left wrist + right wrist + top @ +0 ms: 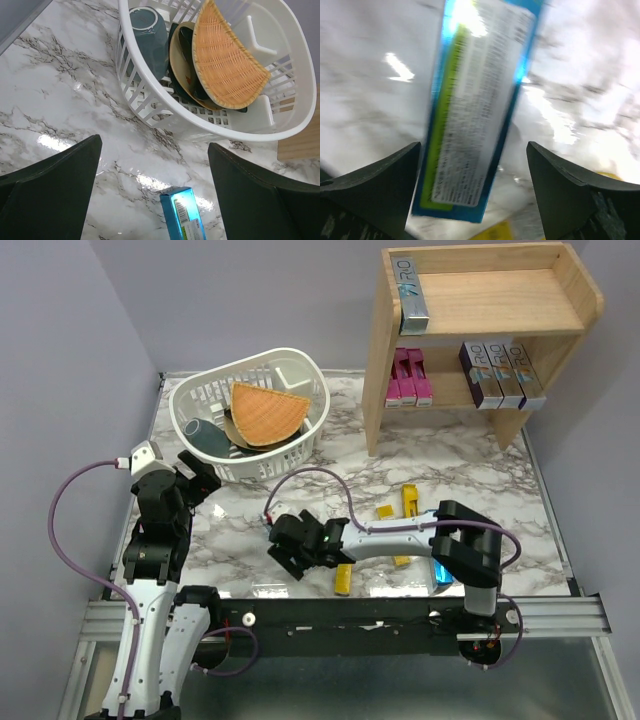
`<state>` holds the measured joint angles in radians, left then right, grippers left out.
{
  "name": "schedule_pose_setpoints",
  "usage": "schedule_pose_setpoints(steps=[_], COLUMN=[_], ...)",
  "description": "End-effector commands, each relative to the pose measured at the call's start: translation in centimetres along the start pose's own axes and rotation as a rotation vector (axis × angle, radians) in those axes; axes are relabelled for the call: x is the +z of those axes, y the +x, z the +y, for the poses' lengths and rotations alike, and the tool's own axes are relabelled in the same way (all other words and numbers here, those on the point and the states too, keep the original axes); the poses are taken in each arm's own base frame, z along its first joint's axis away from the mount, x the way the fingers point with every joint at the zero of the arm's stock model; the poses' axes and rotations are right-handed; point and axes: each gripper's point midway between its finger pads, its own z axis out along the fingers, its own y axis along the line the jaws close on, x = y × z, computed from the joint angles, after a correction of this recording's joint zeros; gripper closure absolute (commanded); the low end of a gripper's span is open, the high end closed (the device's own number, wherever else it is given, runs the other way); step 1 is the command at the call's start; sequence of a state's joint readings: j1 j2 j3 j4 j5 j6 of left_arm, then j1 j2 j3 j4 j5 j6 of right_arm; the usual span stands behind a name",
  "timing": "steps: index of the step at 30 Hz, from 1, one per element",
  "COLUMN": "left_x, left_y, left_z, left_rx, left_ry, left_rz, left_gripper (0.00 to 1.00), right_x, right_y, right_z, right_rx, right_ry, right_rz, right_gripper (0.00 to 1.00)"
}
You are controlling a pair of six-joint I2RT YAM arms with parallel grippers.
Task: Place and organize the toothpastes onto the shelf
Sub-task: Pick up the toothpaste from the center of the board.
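Right gripper (474,150): fingers spread, nothing pinched; glossy blue toothpaste carton (475,115) lies on the marble table (300,445) between them, near centre. Left gripper (154,142): fingers spread, nothing held, by the white slotted plastic basket (150,107). Light wooden shelf (480,300) stands far right.

Lavender walls (60,340); glossy marble tabletop (470,480), glare patches.

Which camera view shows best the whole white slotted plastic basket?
The top external view: the white slotted plastic basket appears there complete, rim and all, left of the light wooden shelf. The left wrist view shows it closer but cuts off its far part. The right wrist view does not show it.
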<state>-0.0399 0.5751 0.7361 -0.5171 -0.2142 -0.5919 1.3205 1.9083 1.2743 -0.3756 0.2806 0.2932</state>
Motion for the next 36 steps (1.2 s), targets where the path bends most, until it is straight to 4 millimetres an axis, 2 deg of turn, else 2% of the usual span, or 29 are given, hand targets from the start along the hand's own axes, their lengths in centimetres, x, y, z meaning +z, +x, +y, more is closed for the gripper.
schedule_pose_setpoints(steps=[1, 3, 4, 5, 7, 13, 16, 17, 20, 25, 28, 31, 32, 34, 36], left_x=[0.3, 0.4, 0.3, 0.4, 0.5, 0.5, 0.7, 0.8, 1.1, 1.2, 1.2, 0.9, 0.9, 0.7, 0.3], left_y=[0.3, 0.4, 0.4, 0.3, 0.4, 0.7, 1.3, 1.7, 2.3, 2.5, 2.3, 2.7, 2.7, 2.6, 2.5], left_z=[-0.4, -0.4, -0.5, -0.5, -0.4, -0.9, -1.5, -1.8, -2.0, -2.1, -2.2, -3.0, -3.2, -3.7, -4.5], left_rx=[-0.003, -0.004, -0.005, -0.006, -0.01, -0.013, -0.01, -0.004, 0.002, 0.011, 0.019, 0.024, 0.025, 0.029, 0.039], left_ry=[0.034, 0.035, 0.04, 0.04, 0.04, 0.069, 0.103, 0.12, 0.129, 0.141, 0.148, 0.198, 0.21, 0.244, 0.295], left_rz=[0.009, 0.014, 0.015, 0.013, 0.016, 0.03, 0.057, 0.077, 0.104, 0.117, 0.108, 0.12, 0.12, 0.114, 0.111], left_gripper=[0.01, 0.01, 0.01, 0.01, 0.01, 0.01, 0.01, 0.01, 0.01, 0.01, 0.01, 0.01, 0.01, 0.01, 0.01], right_x=[-0.3, -1.0, -0.7, -0.8, -1.2, -1.0, -0.8, -0.9, -0.8, 0.2, 0.8, 0.7, 0.6, -0.2, -0.8], right_y=[1.9, 1.9, 2.6, 2.6, 2.5, 2.4, 2.3, 2.2, 2.1, 2.2, 2.4, 2.5, 2.7, 1.3, 1.1], right_z=[-7.0, -7.5, -8.2, -8.3, -8.7, -8.8, -8.1, -8.2, -8.5, -9.3, -8.6, -7.7, -7.6, -7.0, -6.5], right_rx=[0.023, 0.059, 0.084, 0.103, 0.131, 0.087, 0.072, 0.066, 0.037, -0.028, -0.056, -0.064, -0.065, -0.044, -0.017], right_ry=[0.192, 0.165, 0.16, 0.145, 0.116, 0.104, 0.064, 0.061, 0.076, 0.106, 0.057, 0.001, -0.01, -0.052, -0.094], right_rz=[0.015, -0.001, 0.001, -0.013, -0.044, -0.081, -0.094, -0.101, -0.121, -0.132, -0.128, -0.132, -0.128, -0.184, -0.199], right_gripper=[0.09, 0.12, 0.14, 0.2, 0.25, 0.44, 0.39, 0.3, 0.19, 0.17, 0.23, 0.32, 0.39, 0.46, 0.51])
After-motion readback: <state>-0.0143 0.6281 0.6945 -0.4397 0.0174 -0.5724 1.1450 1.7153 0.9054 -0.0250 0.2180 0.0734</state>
